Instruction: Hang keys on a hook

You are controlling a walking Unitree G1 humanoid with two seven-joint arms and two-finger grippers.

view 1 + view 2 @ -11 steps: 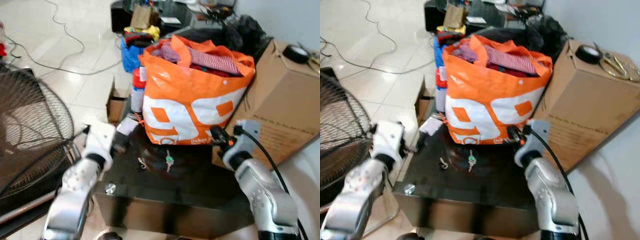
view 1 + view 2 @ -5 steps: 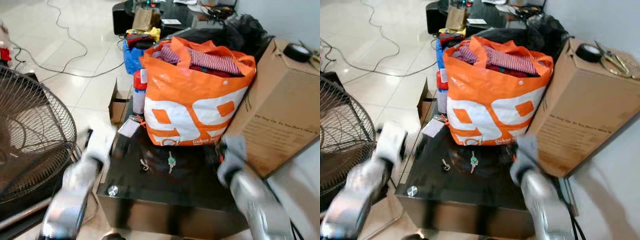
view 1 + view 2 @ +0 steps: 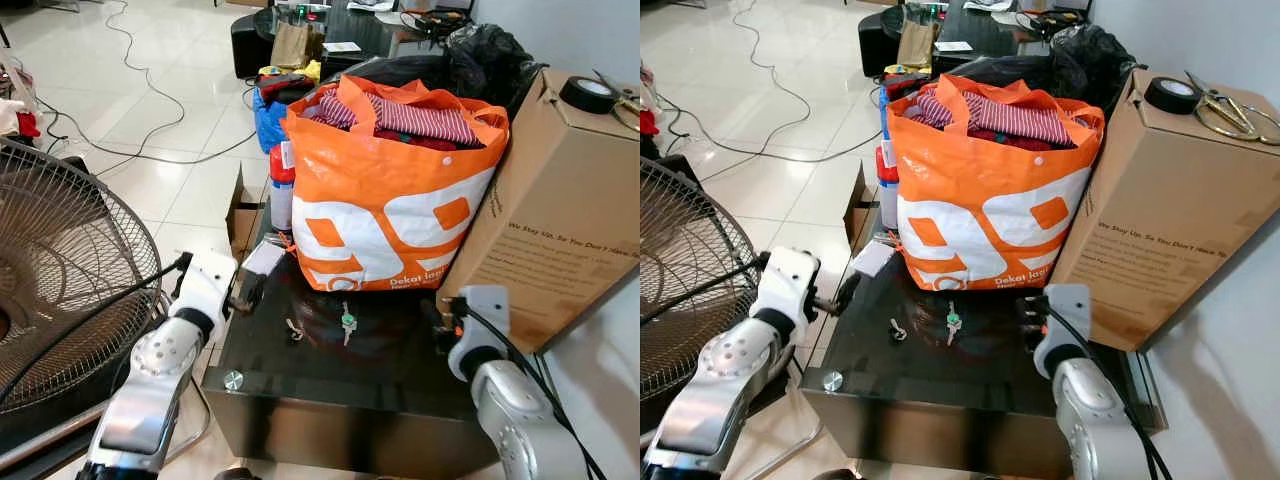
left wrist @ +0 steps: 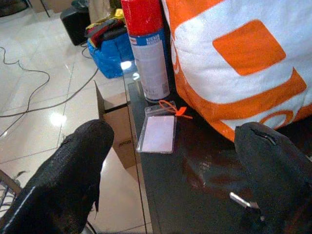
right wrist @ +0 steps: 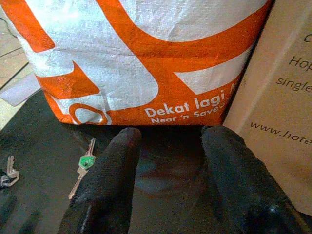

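The keys (image 3: 346, 324) lie flat on the dark worktop (image 3: 390, 385), just before the orange bag (image 3: 390, 190). The right tool (image 5: 168, 161), fingers spread, points toward the bag's base, the keys off to its left; the left tool (image 4: 175, 165), spread wide, hovers by the card holder (image 4: 157, 134).

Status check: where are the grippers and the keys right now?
Left gripper open at table's left edge. Right gripper open, empty, facing orange bag. Keys on table, ungrasped.

Cluttered home living room: glossy white tiled floor (image 3: 170, 110), round wire-grille standing fan (image 3: 60, 270), orange-white laundry-stuffed shopping bag (image 3: 385, 200), brown cardboard box (image 3: 560, 220).
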